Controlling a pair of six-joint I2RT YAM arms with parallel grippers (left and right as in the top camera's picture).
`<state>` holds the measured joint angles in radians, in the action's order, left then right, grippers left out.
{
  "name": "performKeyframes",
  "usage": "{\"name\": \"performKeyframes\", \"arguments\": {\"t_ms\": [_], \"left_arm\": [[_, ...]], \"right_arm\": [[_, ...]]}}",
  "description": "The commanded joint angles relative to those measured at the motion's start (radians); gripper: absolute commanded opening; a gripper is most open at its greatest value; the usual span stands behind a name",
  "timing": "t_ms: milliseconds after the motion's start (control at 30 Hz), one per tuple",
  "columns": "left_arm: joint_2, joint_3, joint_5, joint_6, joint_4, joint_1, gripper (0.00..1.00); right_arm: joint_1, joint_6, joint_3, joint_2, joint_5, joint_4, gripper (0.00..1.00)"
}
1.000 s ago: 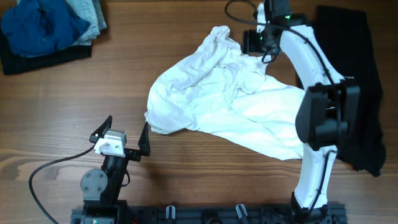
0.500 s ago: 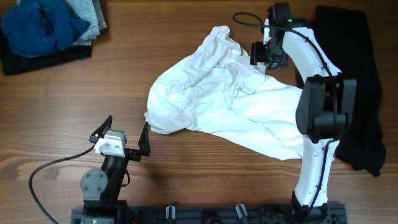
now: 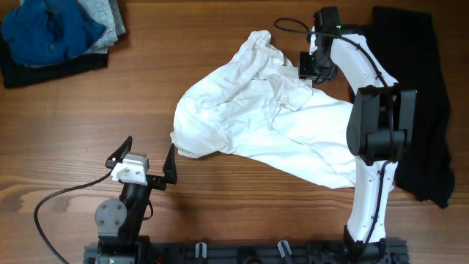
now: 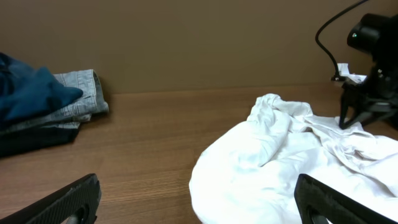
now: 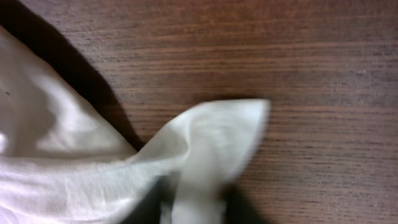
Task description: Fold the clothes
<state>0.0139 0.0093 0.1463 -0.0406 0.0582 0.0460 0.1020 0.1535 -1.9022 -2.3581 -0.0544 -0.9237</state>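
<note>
The clothes, a white wrinkly T-shirt (image 3: 256, 117), lie crumpled across the middle of the wooden table. My right gripper (image 3: 311, 70) is down at the shirt's far right edge. In the right wrist view a fold of the white fabric (image 5: 205, 143) runs up from between the dark fingers of the gripper (image 5: 199, 208), which is closing on it. My left gripper (image 3: 143, 154) stands wide open near the front of the table, left of the shirt and apart from it. Its view shows the shirt (image 4: 280, 155) ahead and to the right of the gripper (image 4: 199, 202).
A black garment (image 3: 429, 95) lies along the right side of the table, beside the right arm. A stack of blue and grey folded garments (image 3: 55, 33) sits at the far left corner, also seen as the folded stack (image 4: 43, 106) in the left wrist view.
My right gripper has moved down onto the shirt's far edge and is closing on the fabric. The left arm has not moved.
</note>
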Motion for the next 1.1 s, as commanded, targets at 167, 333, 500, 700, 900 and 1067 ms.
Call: {"name": "performKeyframes", "arguments": {"t_ms": [167, 333, 500, 700, 900, 1067], "left_arm": [[-0.006, -0.004, 0.002, -0.012, 0.006, -0.003, 1.00], [-0.006, -0.004, 0.002, -0.012, 0.006, -0.003, 1.00], [-0.006, -0.004, 0.002, -0.012, 0.006, -0.003, 1.00], [-0.006, -0.004, 0.002, -0.012, 0.006, -0.003, 1.00], [-0.006, -0.004, 0.002, -0.012, 0.006, -0.003, 1.00], [-0.006, -0.004, 0.002, -0.012, 0.006, -0.003, 1.00]], "right_arm": [[0.003, 0.003, -0.029, -0.030, -0.080, 0.127, 0.04], [0.005, 0.090, -0.093, -0.030, -0.243, 0.290, 0.04], [0.001, 0.192, -0.241, -0.030, -0.277, 0.417, 0.04], [-0.008, 0.270, -0.447, -0.030, -0.281, 0.523, 0.04], [0.005, 0.365, -0.508, -0.030, -0.322, 0.661, 0.04], [0.036, 0.287, -0.507, -0.035, -0.321, 0.602, 1.00]]}}
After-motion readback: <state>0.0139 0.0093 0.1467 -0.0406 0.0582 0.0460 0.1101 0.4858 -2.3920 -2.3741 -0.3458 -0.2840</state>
